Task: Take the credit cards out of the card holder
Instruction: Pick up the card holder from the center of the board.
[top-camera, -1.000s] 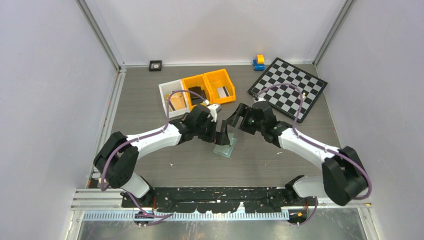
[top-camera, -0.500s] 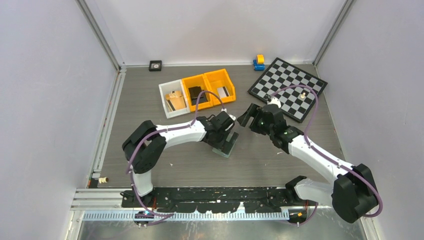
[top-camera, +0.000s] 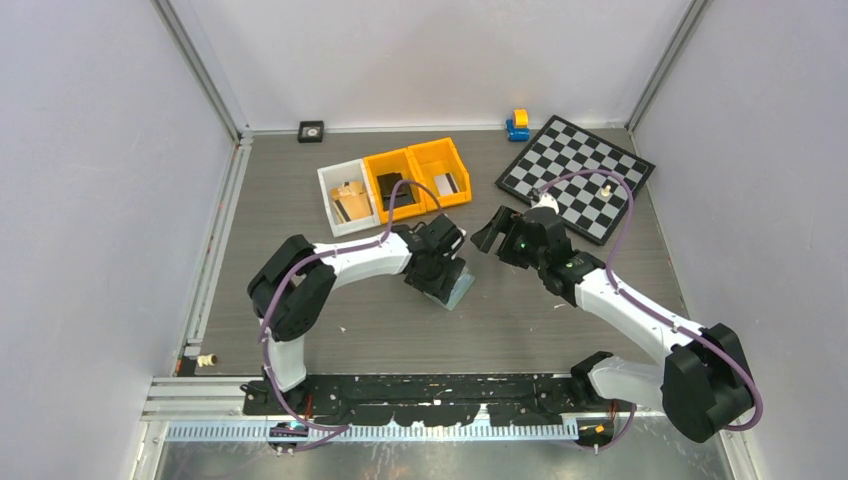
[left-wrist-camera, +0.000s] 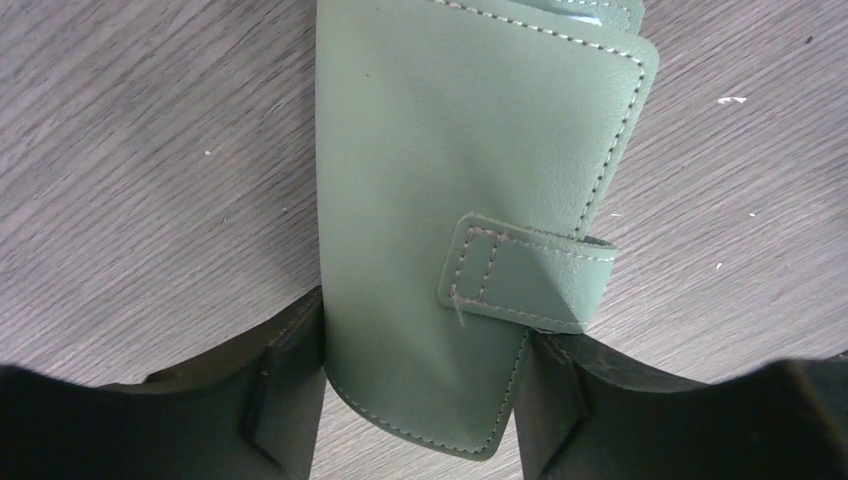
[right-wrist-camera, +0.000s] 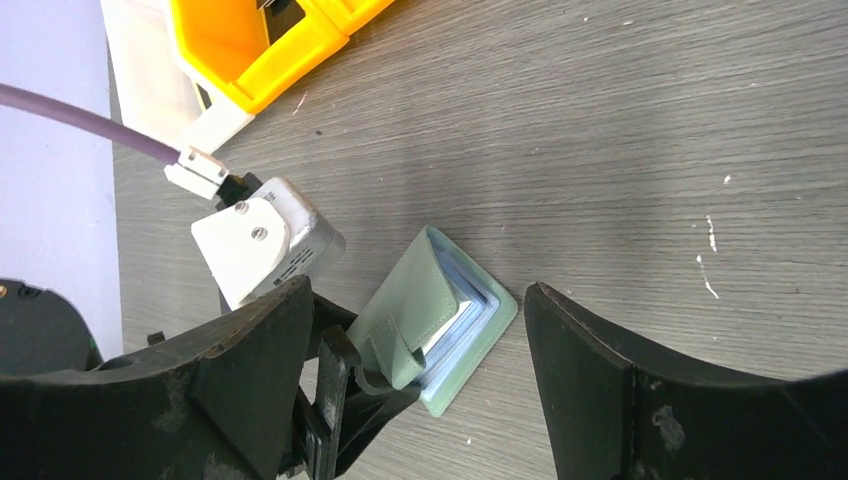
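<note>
The card holder (top-camera: 460, 292) lies on the table (top-camera: 266, 228), in front of the bins (top-camera: 395, 183) on the side toward the arm bases, near the right-hand orange bin and apart from it. Its base and glossy light-blue sleeves (right-wrist-camera: 478, 322) rest flat on the table, while the sage-green cover (right-wrist-camera: 415, 300) with its stitched strap (left-wrist-camera: 520, 280) is tilted up from the base. The left gripper (top-camera: 438, 272) is positioned over the card holder, in front of the bins. In the left wrist view its two fingers (left-wrist-camera: 290, 395) are closed against the opposite long edges of the cover, gripping it. The right gripper (top-camera: 490, 233) hovers in front of the bins and to their right, beside the card holder and not touching it. Its jaws are spread wide and hold nothing. In the right wrist view the card holder appears between its fingers (right-wrist-camera: 620, 400), farther away. A checkerboard (top-camera: 577, 178) lies to the right of the bins.
</note>
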